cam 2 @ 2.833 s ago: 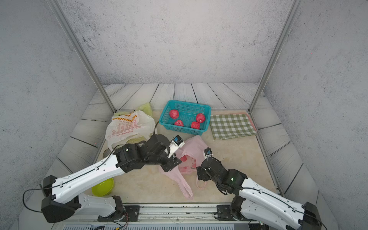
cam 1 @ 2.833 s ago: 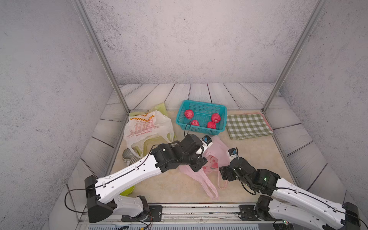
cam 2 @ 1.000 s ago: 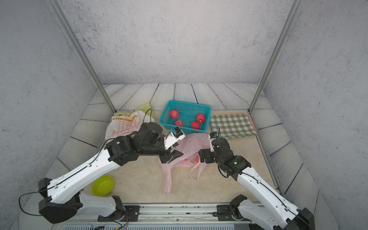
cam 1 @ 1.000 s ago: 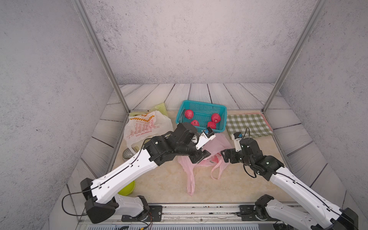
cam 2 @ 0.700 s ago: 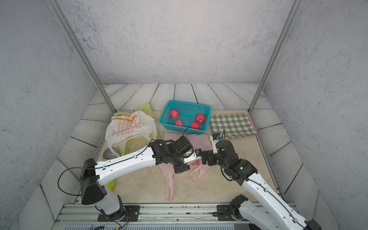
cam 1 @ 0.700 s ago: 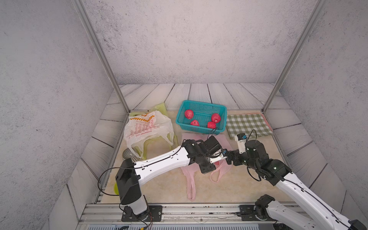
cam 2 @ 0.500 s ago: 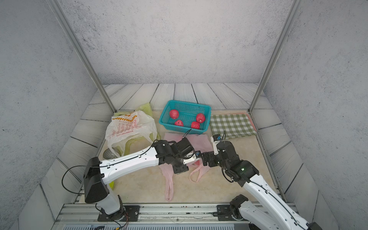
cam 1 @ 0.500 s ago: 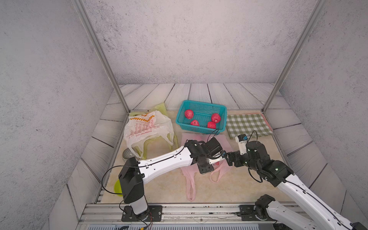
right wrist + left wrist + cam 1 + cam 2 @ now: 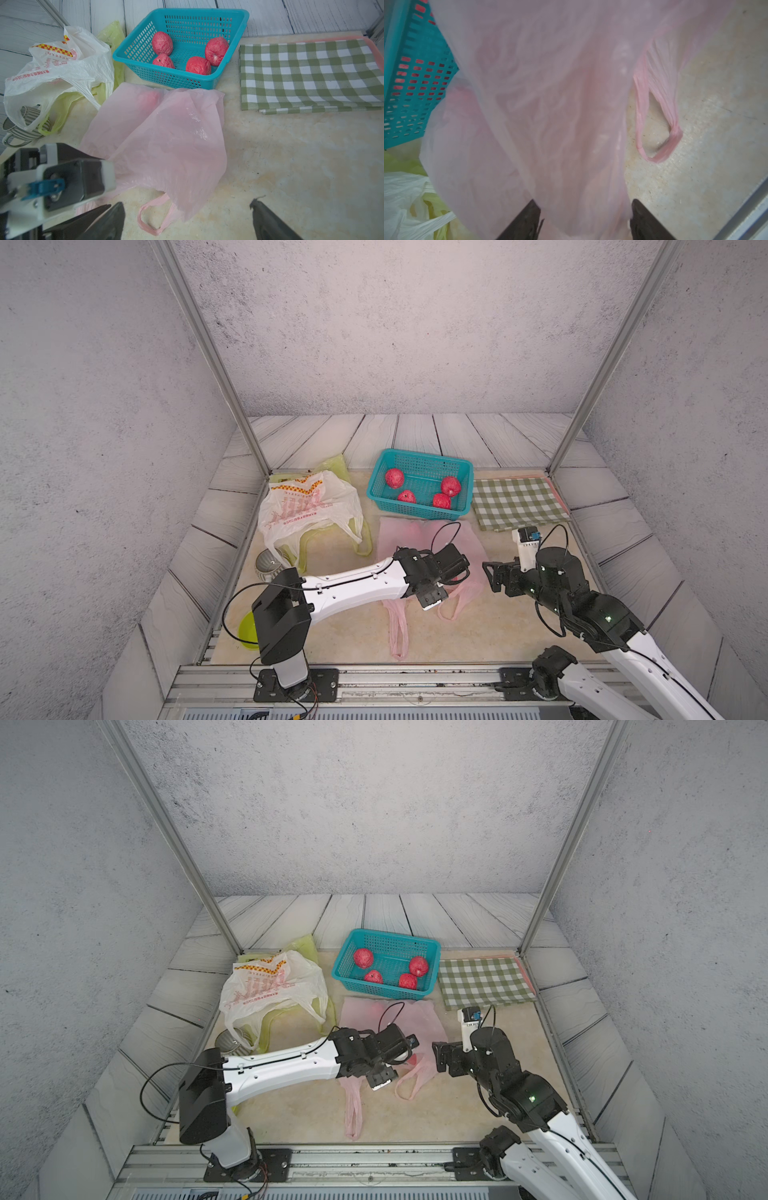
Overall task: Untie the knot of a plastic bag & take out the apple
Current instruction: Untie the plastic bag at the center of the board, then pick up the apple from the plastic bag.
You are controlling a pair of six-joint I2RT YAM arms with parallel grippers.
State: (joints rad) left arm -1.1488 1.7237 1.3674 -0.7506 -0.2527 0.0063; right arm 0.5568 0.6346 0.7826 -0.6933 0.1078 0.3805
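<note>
Pink film lies slack across the gap between the left arm's (image 9: 353, 587) jaws. In the left wrist view they stand part-way apart, with only the thin skin of the pink bag (image 9: 415, 535) draped between them and nothing solid in the gap. We read them as open and gripping nothing.

From those jaws, in both top views, the apple (image 9: 376, 1006) shows as a red blur through the plastic at about eleven o'clock. It sits at the bag's far end, just beside the teal basket (image 9: 415, 510).

The bag lies on the counter (image 9: 478, 635), puffed up on its right side, with its long axis running twelve to six. Its closed end is at twelve against the basket, and its handle loops (image 9: 676, 134) lie loose and unknotted at six.

The right arm's (image 9: 557, 572) jaws are spread wide and empty. They stand just off the bag's three o'clock edge and face nine.

We judge the left jaws the nearer pair to the apple. The way in runs from the six o'clock mouth up toward twelve, along the bag's length, not across it.
</note>
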